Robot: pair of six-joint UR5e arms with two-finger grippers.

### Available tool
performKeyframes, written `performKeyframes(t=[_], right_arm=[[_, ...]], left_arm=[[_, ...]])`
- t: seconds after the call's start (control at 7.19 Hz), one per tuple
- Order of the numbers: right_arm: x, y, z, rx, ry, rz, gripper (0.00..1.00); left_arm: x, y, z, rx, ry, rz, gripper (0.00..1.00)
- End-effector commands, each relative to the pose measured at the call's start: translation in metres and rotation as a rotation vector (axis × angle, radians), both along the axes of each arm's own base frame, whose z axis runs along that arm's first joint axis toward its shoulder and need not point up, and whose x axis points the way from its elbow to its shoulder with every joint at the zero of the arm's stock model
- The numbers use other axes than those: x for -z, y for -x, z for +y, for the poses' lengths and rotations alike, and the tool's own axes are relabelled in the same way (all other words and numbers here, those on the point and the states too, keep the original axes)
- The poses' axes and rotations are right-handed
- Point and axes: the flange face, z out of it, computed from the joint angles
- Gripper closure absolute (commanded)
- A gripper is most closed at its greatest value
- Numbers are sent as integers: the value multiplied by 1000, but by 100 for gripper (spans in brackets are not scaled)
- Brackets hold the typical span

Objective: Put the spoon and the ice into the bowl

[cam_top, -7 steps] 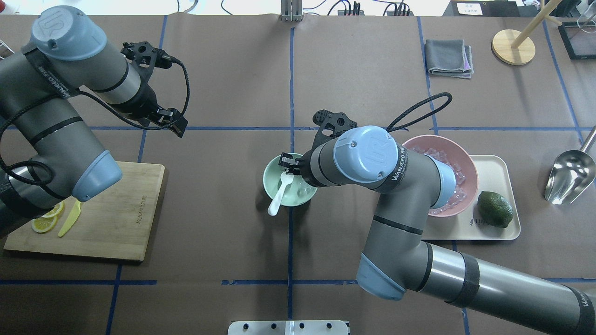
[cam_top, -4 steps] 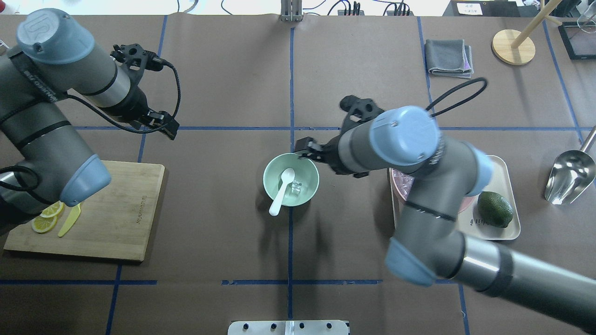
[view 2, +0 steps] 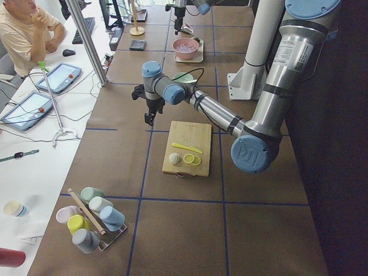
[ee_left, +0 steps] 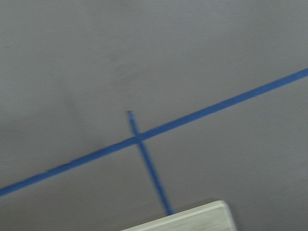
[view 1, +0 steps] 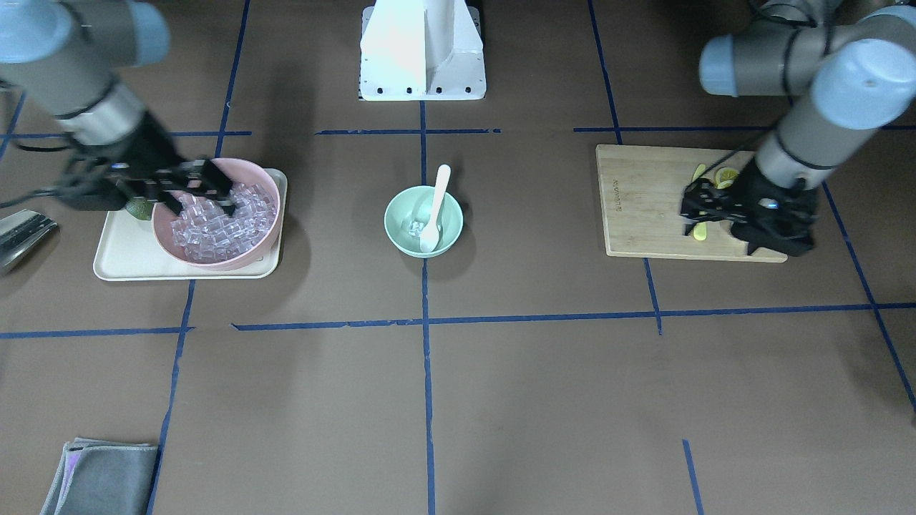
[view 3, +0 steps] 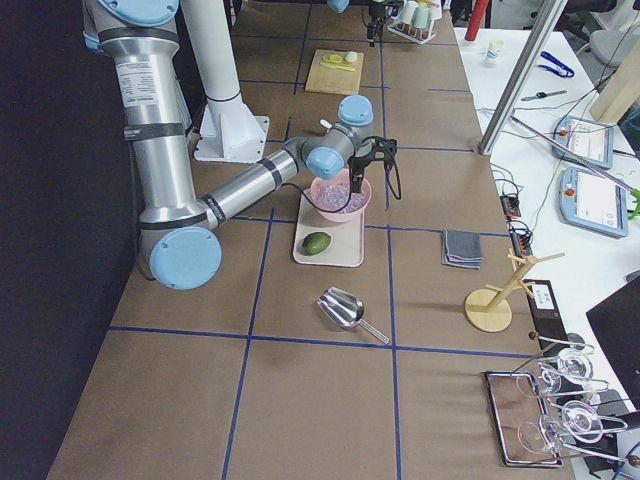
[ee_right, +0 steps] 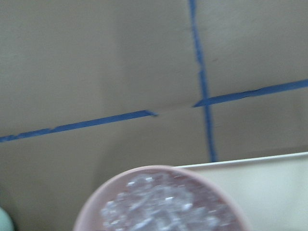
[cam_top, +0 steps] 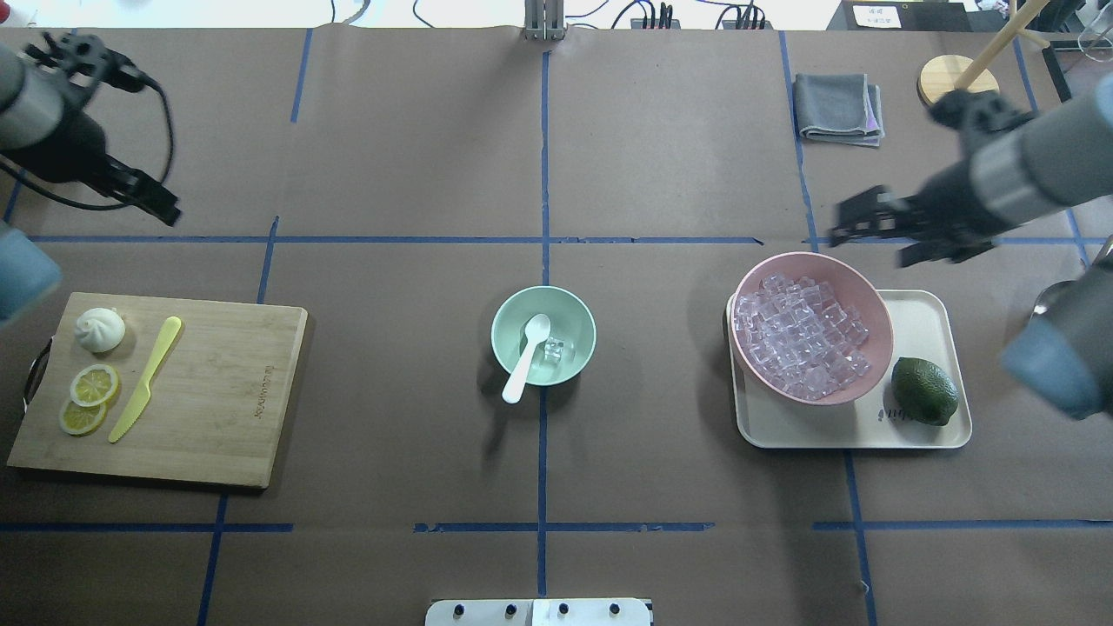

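Observation:
The mint-green bowl (cam_top: 574, 320) stands at the table's middle, also in the front view (view 1: 401, 204). The white spoon (cam_top: 524, 363) leans in it, scoop inside and handle over the near rim. An ice cube (cam_top: 553, 350) lies in the bowl beside the scoop. Many more ice cubes (cam_top: 800, 335) fill the pink bowl (cam_top: 878, 304), whose rim shows in the right wrist view (ee_right: 144, 172). My right gripper (cam_top: 848, 222) is open and empty, above the table just behind the pink bowl. My left gripper (cam_top: 165, 209) is open and empty at the far left, behind the cutting board.
A wooden cutting board (cam_top: 226, 391) at the left holds lemon slices (cam_top: 87, 400), a yellow-green knife (cam_top: 143, 378) and a white bun (cam_top: 99, 330). A cream tray (cam_top: 922, 430) holds the pink bowl and a dark green fruit (cam_top: 924, 391). A metal scoop (view 1: 21, 232), grey cloth (cam_top: 839, 106) and wooden stand (cam_top: 956, 83) are at the right.
My right arm has pulled away from the mint bowl to the right, near the pink bowl. My left arm has swung further left. Spoon and ice cube stay in the bowl.

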Motion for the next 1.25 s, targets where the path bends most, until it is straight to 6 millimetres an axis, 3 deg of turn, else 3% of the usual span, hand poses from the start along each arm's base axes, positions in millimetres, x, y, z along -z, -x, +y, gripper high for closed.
performKeyframes(t=[0.0,0.14,0.28,0.42,0.56,0.7,0.83,0.97,1.11], right_arm=[[-128,-139,-10,114,-126,39,0],[-180,-185,-16,144,-177,48,0],[-214,-217,-15,164,-211,74,0],[-226,-228,-11,197,-209,85,0],[-234,-238,-9,215,-196,100,0],[-247,-242,-7,265,-204,107,0],[-243,-244,-5,265,-207,106,0],[-244,-244,-5,267,-204,108,0],[-248,-246,-5,266,-197,125,0]], left_arm=[[-39,107,-17,-40,-28,-55,0],[-52,141,-19,-72,-26,-82,0],[-60,174,-19,-56,-16,-90,0],[-64,193,-17,-51,-2,-95,0],[-66,198,-15,-51,3,-97,0],[-83,216,-7,-56,4,-101,0],[-97,231,-8,-57,12,-100,0],[-108,229,11,-60,72,-21,0],[-133,226,31,-60,131,29,0]])
